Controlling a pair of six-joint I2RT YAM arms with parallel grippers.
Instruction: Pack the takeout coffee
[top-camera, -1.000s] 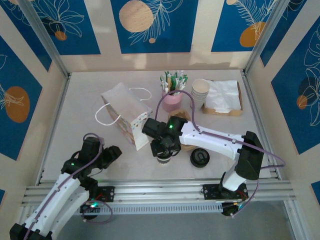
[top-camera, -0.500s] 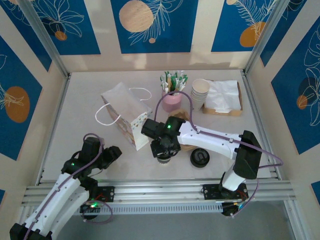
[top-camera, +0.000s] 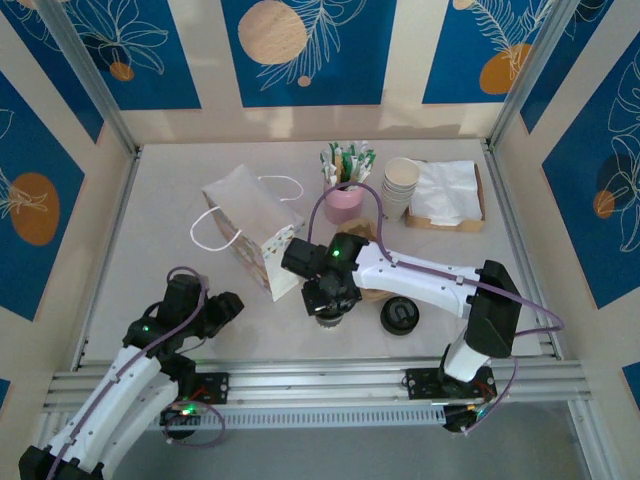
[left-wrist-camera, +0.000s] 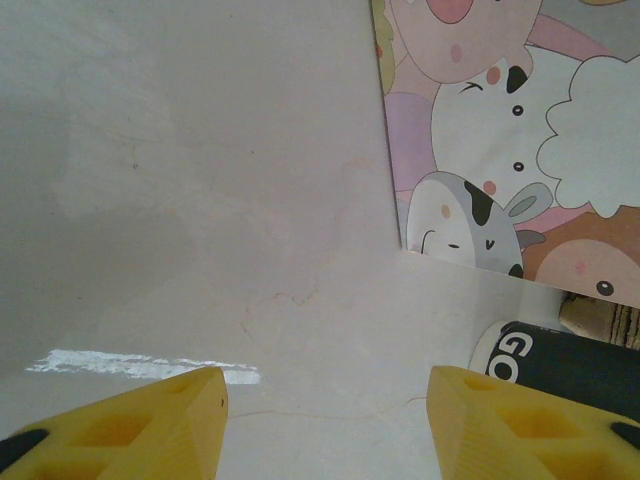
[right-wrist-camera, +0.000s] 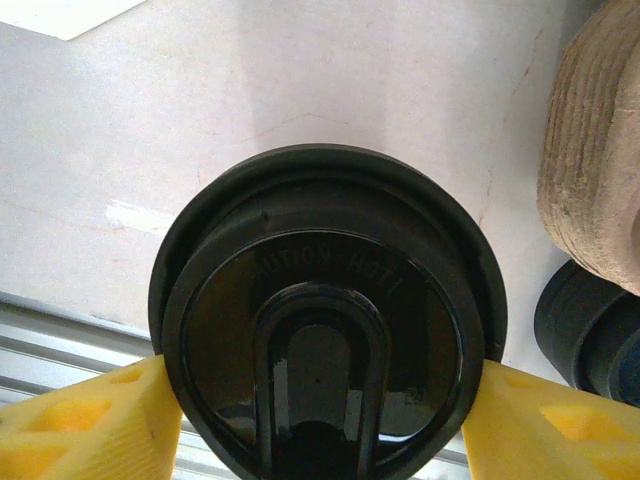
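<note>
Pale table (top-camera: 150, 230), blue patterned walls behind. Takeout coffee (right-wrist-camera: 325, 320) upright near front centre, just right of paper bag (top-camera: 255, 225), beside pulp tray (right-wrist-camera: 590, 180). Likely light, thin-walled, crushable; lid slick, could pop off. Best taken at lid rim, gently. Right gripper (right-wrist-camera: 320, 400) straddling lid, pads against rim both sides. Left gripper (left-wrist-camera: 325, 400) part-open, empty, over bare table near bag.

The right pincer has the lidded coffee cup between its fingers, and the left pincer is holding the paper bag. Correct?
No. The left pincer holds nothing: the left wrist view shows its fingers apart over bare table, the paper bag beyond them. The right pincer does flank the takeout coffee.
</note>
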